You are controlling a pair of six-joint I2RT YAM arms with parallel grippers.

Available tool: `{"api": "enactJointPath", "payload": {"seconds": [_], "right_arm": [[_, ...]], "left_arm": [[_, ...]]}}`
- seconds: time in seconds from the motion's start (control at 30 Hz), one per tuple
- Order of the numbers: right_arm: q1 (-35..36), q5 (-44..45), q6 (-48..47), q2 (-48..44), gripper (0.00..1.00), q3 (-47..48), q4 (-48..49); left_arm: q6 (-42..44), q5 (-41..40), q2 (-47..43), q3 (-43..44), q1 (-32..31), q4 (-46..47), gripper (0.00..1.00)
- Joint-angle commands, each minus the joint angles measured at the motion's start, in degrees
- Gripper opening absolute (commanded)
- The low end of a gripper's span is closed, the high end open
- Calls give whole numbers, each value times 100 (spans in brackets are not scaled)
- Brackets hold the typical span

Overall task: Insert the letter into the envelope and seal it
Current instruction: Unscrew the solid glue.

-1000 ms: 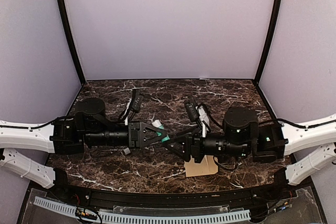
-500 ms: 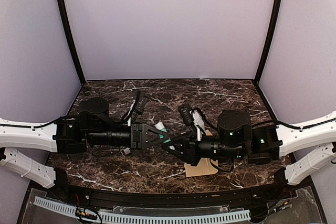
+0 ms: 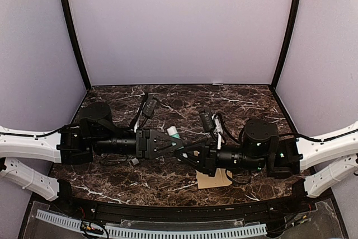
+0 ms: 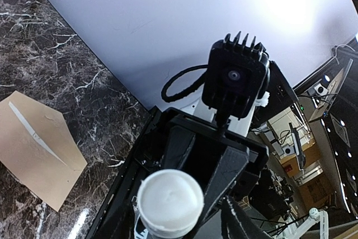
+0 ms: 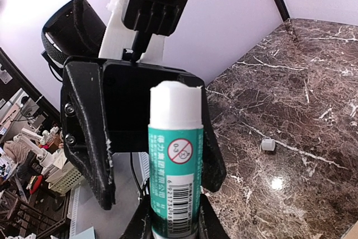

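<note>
Dark marble table (image 3: 168,180), pale walls all round. Near its front edge, a bit right of the middle, the envelope (image 3: 213,180) lies flat, partly under the right arm. I cannot tell what is inside it. The right claw (image 5: 172,219) holds a glue stick (image 5: 174,155) by its bottom end. The left claw (image 5: 162,194) is spread wide, with a finger on each side of the stick. Since a moment ago the right arm has barely moved, and the envelope has stayed put.
</note>
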Motion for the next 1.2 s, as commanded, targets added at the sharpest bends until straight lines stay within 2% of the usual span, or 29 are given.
{"api": "enactJointPath", "payload": {"seconds": [0.0,0.07,0.17,0.37,0.5,0.53,0.67,0.73,0.8,0.9,1.17], "right_arm": [[42,103,51,-59,1,-35,495],[44,131,64,-75,1,-49,513],[41,93,74,-68,1,-62,537],[39,14,81,-42,1,-53,586],[40,29,92,-9,3,-26,506],[44,39,107,-3,4,-50,502],[44,129,174,-61,29,-137,370],[44,195,215,-116,42,-198,288],[37,243,228,-168,49,-238,184],[43,163,227,-206,50,-330,224],[44,70,275,-231,37,-447,393]], "left_arm": [[48,40,10,-40,3,391,52],[26,-44,16,-80,3,471,49],[-37,-180,12,-206,3,702,34],[-83,-307,171,-141,3,780,29],[-195,-394,248,-166,3,854,22],[-224,-409,248,-180,3,893,16],[-291,-492,208,-289,3,996,2],[-316,-521,194,-316,3,987,0],[-349,-557,183,-331,3,963,0],[-352,-592,190,-342,3,955,0],[-421,-504,272,-344,3,1003,0]]}}
